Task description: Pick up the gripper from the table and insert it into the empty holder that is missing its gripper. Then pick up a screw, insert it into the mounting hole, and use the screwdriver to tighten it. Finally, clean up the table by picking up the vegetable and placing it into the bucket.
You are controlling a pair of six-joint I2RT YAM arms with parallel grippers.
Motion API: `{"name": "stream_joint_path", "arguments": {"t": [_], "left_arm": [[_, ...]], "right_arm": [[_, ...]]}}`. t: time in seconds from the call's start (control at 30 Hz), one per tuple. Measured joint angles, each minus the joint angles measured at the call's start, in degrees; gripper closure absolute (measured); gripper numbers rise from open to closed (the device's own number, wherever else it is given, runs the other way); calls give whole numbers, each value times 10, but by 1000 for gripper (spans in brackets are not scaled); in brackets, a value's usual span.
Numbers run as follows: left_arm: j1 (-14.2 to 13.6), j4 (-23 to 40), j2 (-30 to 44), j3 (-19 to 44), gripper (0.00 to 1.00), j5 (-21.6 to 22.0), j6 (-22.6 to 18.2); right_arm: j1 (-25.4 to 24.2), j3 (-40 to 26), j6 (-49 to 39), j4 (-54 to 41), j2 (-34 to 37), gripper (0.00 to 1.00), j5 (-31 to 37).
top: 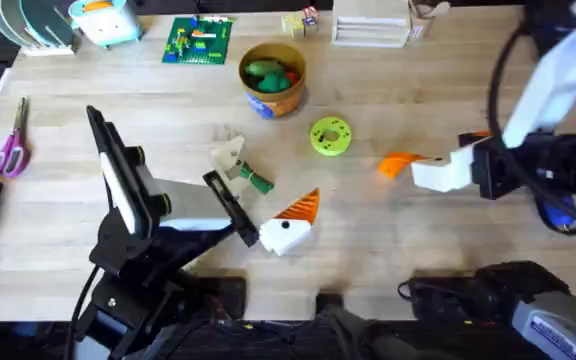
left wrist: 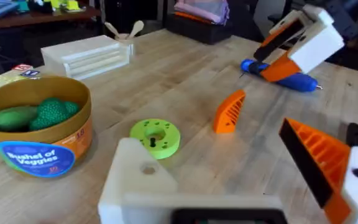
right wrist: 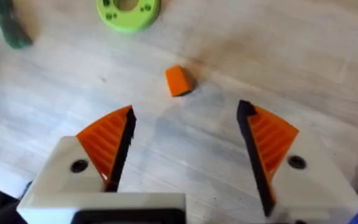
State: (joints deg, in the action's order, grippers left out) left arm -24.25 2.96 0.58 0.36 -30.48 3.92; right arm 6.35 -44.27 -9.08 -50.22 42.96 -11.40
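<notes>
Starting at the left of the table (top: 58, 215): the left gripper (top: 268, 215) sits low near the front edge, middle-left. Overhead gives one white finger block with an orange pad at its tip and a second pale block just past the vegetable (top: 256, 180), which lies between them on the wood. The left wrist view fills in more: the holder (left wrist: 138, 180) is a bare white block with the mounting hole (left wrist: 148, 169) showing, the other finger (left wrist: 328, 165) has its ribbed orange pad, and the two stand wide apart with nothing gripped.

Further along, toward the back edge, the bucket (top: 273, 78) has green toy veggies inside. The lime-green disc (top: 330, 136) lies in front of it.

Right of centre, the loose orange finger pad (top: 399, 163) lies on the wood, just in front of the right gripper (top: 436, 172). The right wrist view shows that pincer spread wide, both orange pads (right wrist: 107, 143) on, holding nothing. The screwdriver (left wrist: 281, 73) is clearest from the left wrist view, lying near the right edge behind the right arm.
</notes>
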Motion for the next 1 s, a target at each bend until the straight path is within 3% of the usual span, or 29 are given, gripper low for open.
{"name": "stream_joint_path", "arguments": {"t": [0.2,0.5,0.6,0.87,1.0], "left_arm": [[0,0,0,0,9,0,0],[0,0,0,0,9,0,0],[0,0,0,0,8,0,0],[0,0,0,0,8,0,0],[0,0,0,0,8,0,0]], "right_arm": [[61,-19,-35,-4,130,10,50],[74,-20,-67,40,237,19,75],[74,-20,-73,52,248,139,76],[74,-21,-77,69,249,346,74],[74,-21,-77,69,249,366,52]]}}
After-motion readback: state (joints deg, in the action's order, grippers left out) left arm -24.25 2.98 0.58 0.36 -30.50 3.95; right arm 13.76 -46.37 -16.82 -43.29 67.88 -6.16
